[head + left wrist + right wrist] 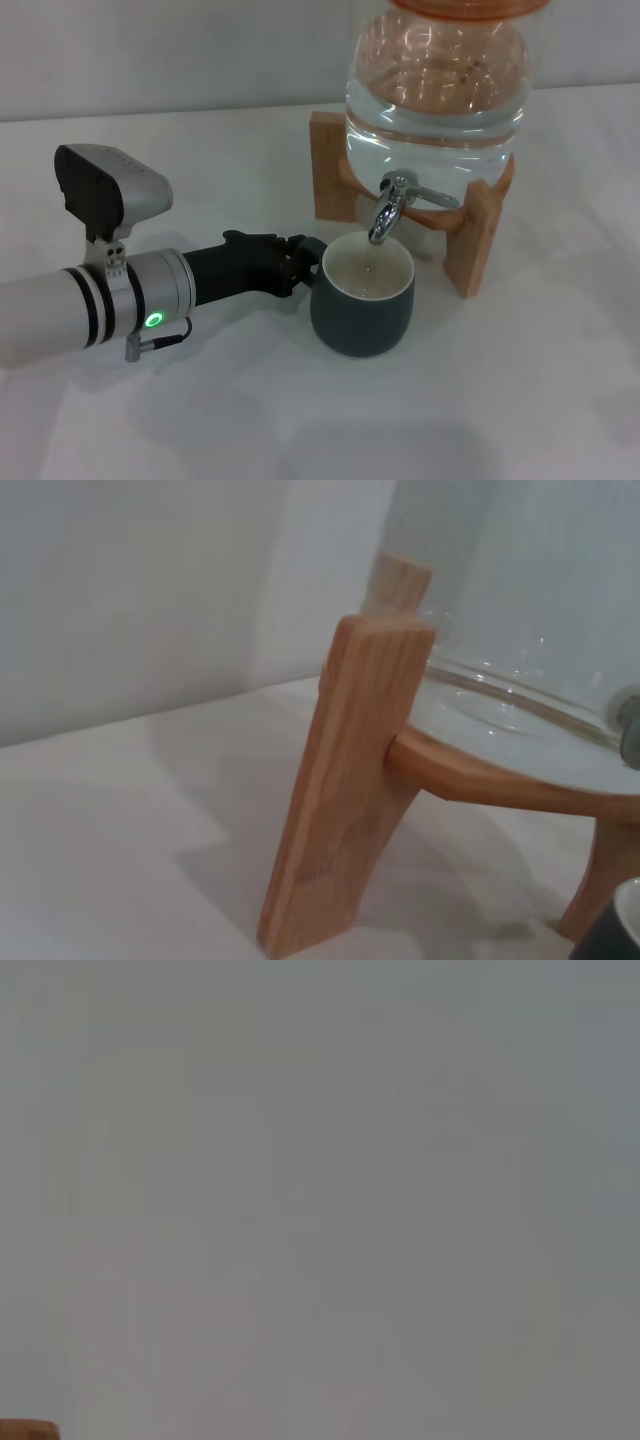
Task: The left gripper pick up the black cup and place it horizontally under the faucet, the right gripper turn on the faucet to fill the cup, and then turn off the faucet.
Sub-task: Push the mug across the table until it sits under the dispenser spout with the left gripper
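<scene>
Head view: we look forward and down on the water jar [436, 85] and wooden stand [335, 170].
Left wrist view: low, close to that wooden stand [345, 780].
Right wrist view: we face blank grey.

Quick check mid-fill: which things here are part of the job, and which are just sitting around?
In the job:
- black cup, upright on the table, under the spout
- faucet, on the water jar
- water jar, which holds the water for the cup
- left gripper, at the cup's handle

Not part of it:
- wooden stand
- table

The right gripper is out of view.
</scene>
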